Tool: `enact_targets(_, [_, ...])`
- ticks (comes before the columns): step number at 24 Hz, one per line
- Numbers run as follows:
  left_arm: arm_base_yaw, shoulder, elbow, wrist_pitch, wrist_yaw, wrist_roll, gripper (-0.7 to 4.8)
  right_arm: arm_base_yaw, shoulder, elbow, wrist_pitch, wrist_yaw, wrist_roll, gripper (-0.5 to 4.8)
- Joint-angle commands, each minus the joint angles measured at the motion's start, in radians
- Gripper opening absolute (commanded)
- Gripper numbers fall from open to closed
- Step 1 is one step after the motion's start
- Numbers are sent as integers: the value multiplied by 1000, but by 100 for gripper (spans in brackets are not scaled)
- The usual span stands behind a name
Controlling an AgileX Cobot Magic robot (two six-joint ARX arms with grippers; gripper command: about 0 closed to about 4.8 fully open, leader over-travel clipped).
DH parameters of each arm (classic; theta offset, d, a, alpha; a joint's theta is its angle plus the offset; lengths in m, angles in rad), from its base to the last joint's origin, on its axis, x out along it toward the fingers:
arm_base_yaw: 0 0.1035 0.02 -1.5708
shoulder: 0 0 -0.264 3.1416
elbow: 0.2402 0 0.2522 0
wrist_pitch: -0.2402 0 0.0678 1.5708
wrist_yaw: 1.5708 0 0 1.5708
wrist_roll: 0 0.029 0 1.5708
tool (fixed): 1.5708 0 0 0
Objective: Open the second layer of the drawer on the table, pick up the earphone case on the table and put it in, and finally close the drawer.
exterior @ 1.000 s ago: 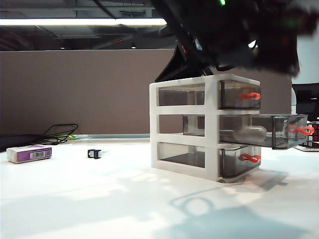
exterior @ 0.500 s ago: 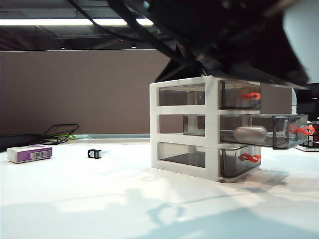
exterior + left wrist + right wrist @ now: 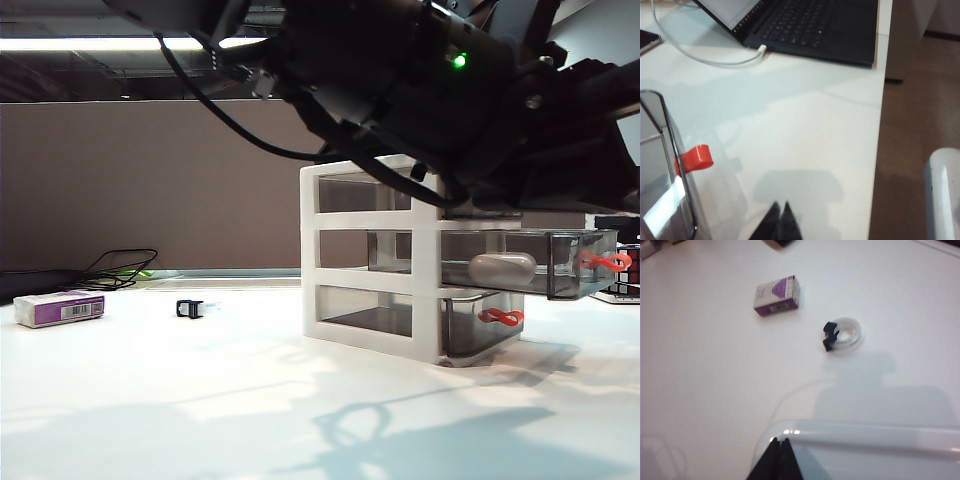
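Although the dark arms fill the top of the exterior view and hide most of their own working ends, the main change is plain enough: the smooth white pebble-shaped earphone case (image 3: 502, 268) already lies inside the second layer of the drawer (image 3: 545, 262), the middle smoky grey tray with the red-orange handle (image 3: 603, 261), which stands pulled out toward the right edge of the tabletop (image 3: 200, 400), and over the last second the left gripper (image 3: 780, 209) has gone from wide open to fully shut, holding nothing. In its wrist view the two dark tips meet in a single point above bare white surface, just beside the grey tray front with its red-orange tab (image 3: 695, 158), so I judge the placing done and only the closing push left. The arm mass has also spread leftward across the upper frame, now covering the top tray that showed a moment ago. The right gripper (image 3: 778, 444) likewise shows its tips pressed together and empty, hovering over what looks like a white rounded rim, probably the top of the small three-tier white-framed cabinet (image 3: 420, 260), though that is cut off. Farther back lie a tiny black-and-white clip (image 3: 189, 308) and a purple-and-white rectangular box (image 3: 59, 308) toward the left edge. Neither gripper's tips can be made out in the exterior view, and whether the left one touches the tray is unclear.
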Motion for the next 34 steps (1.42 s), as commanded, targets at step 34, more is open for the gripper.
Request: enact_targets(34, [0,142,75,-51,-772,-107,-5,-11,-16,42,-115,183,-52,-5])
